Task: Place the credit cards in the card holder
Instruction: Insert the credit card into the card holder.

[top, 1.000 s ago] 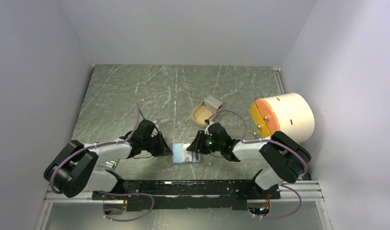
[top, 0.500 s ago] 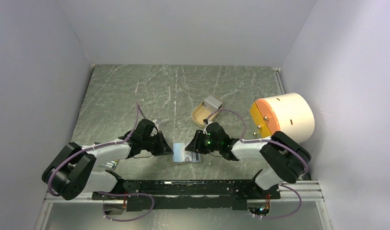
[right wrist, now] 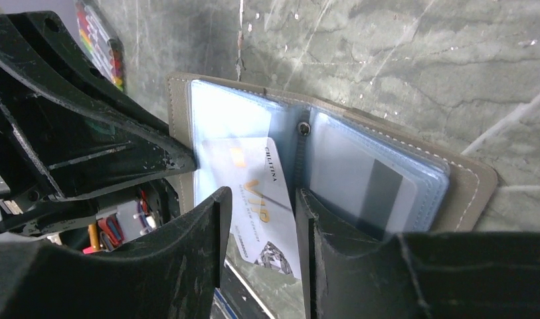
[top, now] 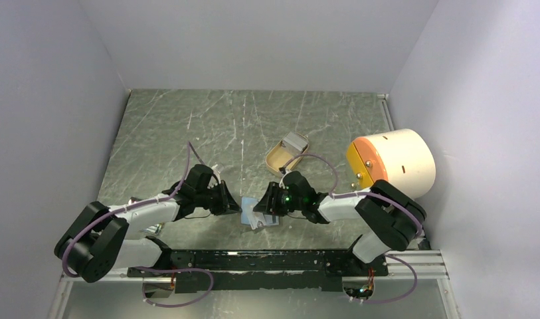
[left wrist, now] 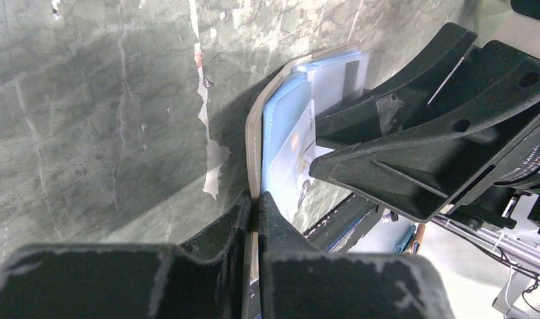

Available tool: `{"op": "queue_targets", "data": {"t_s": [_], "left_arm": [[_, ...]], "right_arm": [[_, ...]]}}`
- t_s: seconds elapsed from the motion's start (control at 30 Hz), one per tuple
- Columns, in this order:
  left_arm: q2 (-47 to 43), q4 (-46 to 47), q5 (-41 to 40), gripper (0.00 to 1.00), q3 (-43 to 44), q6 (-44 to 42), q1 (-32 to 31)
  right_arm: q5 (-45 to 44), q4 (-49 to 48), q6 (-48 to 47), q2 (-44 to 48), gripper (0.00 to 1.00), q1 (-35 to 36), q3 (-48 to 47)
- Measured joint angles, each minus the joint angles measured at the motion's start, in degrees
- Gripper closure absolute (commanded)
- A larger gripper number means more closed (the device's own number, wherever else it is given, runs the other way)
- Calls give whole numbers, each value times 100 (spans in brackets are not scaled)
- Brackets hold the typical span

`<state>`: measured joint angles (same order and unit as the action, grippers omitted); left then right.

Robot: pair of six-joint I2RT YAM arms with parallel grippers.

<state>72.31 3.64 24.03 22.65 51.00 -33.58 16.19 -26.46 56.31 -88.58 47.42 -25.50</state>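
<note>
Card holder (right wrist: pixel 360 166) lies open by the table's (top: pixel 187 133) near edge, its long axis running from one gripper to the other. The left gripper (left wrist: pixel 256 199) is clamped on the left flap's edge, which curves up off the table. A white card (right wrist: pixel 254 166) lies at a slant to the spine, with its far end over the left page. The right gripper (right wrist: pixel 262 193) has its fingers narrowly parted in front of it. The right sleeve holds a striped card (right wrist: pixel 380 193). The tan tray (top: pixel 275 159) holds a small grey object (top: pixel 295 141).

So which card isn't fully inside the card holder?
The white card with gold lettering: one end juts out of its sleeve in the card holder. The dark-striped card lies behind the clear plastic of the other sleeve.
</note>
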Motion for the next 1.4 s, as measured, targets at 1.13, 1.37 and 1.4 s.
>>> {"op": "queue_targets", "data": {"t_s": [1.13,1.37,1.4], "left_arm": [[166,9,114,91,13,-4,2],[138,-17,111,91,11,-42,52],[120,-17,114,91,11,-44,61]], "right_arm": [[-4,1792,-7007,2177,37,852,-79],[-734,2039,-8450,1574,37,1360,-280],[-802,2063,-8579,1499,37,1399,-280]]}}
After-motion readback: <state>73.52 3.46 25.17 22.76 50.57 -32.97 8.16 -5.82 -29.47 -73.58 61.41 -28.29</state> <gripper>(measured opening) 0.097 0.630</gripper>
